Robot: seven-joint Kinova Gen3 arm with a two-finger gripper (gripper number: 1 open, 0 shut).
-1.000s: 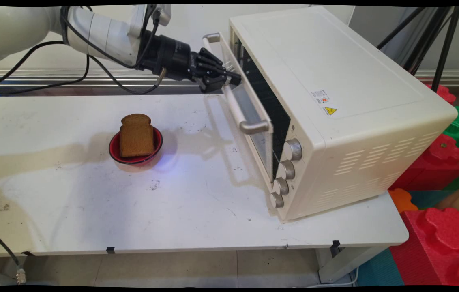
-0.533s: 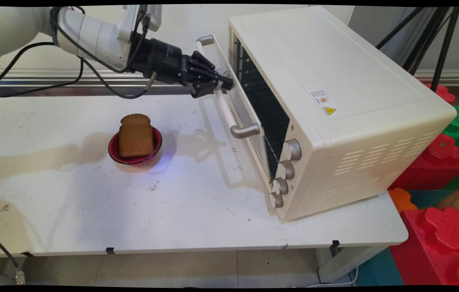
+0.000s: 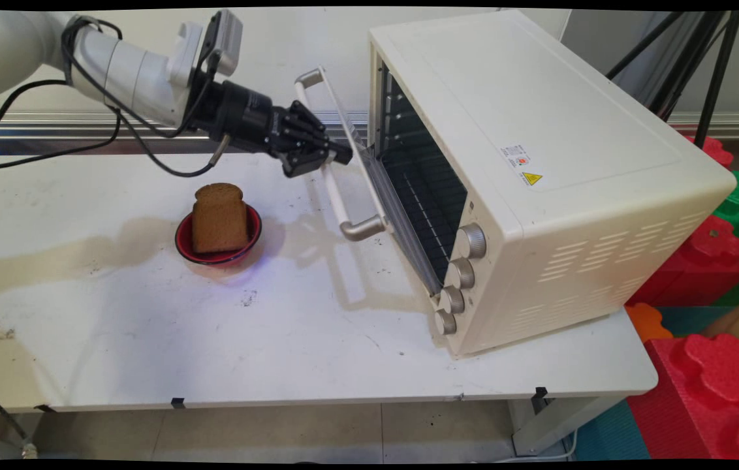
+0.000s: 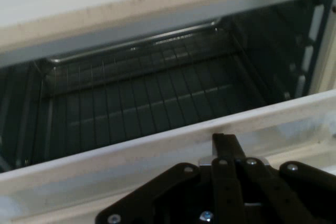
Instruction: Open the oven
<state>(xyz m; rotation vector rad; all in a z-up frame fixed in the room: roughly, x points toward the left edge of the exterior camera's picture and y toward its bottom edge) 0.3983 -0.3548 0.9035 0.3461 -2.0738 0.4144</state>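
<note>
A cream toaster oven (image 3: 539, 163) stands on the right half of the white table (image 3: 213, 339). Its glass door (image 3: 360, 153) is tilted partly open, hinged at the bottom. My gripper (image 3: 337, 156) is shut on the door's metal handle (image 3: 338, 199), near the bar's middle. In the hand view the gripper (image 4: 226, 145) sits against the door's top edge (image 4: 131, 158), with the dark oven cavity and its wire rack (image 4: 142, 98) beyond. A slice of brown bread (image 3: 218, 219) stands upright in a red bowl (image 3: 216, 256), left of the door and below the arm.
Several round knobs (image 3: 471, 241) run down the oven's front right side. Red and green foam blocks (image 3: 702, 365) are stacked off the table's right end. Black tripod legs (image 3: 709, 65) rise behind the oven. The table's front edge (image 3: 278, 398) runs below the oven.
My gripper has pulled the handle left and downward. The oven door has swung from nearly shut to partly open, and more of the racks shows. The bread and bowl stay put.
</note>
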